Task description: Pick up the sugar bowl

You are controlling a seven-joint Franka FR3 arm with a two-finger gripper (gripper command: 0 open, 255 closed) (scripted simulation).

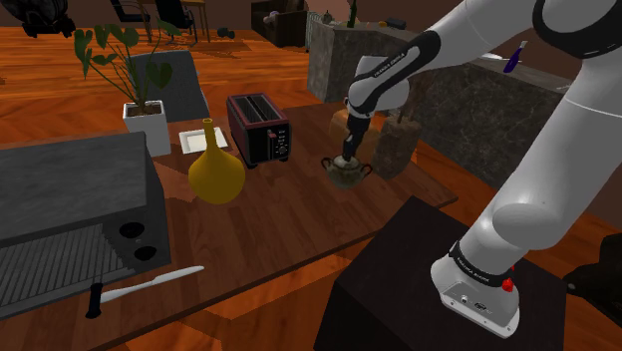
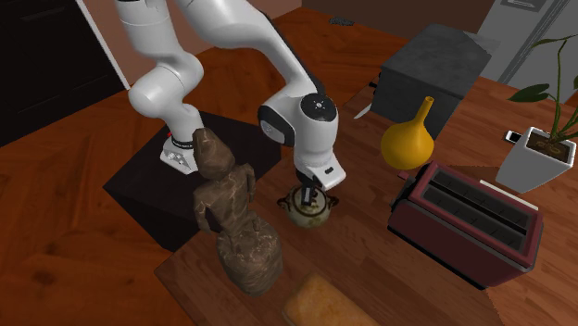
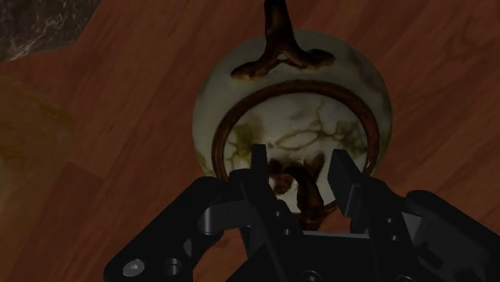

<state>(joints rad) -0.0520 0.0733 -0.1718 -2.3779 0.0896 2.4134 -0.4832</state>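
Note:
The sugar bowl [image 1: 347, 175] is a round cream pot with brown marbling, two brown side handles and a lid with a brown knob. It stands on the wooden table [image 1: 289, 224]. My black gripper [image 1: 349, 158] comes straight down onto it. In the second exterior view the gripper [image 2: 307, 195] sits right on top of the bowl [image 2: 312, 213]. In the wrist view the gripper [image 3: 303, 172] is open, its two fingers straddling the lid knob [image 3: 303, 188] with small gaps on both sides. The bowl body [image 3: 240, 104] shows beyond the fingers.
A dark red toaster [image 1: 259, 130] and a yellow vase [image 1: 216, 172] stand at the bowl's left in the shoulder view. A brown figurine [image 2: 232, 222] stands close beside the bowl. A bread loaf [image 2: 324, 301], a dark appliance [image 1: 70, 209], a knife [image 1: 150, 284] and a potted plant [image 1: 148, 120] share the table.

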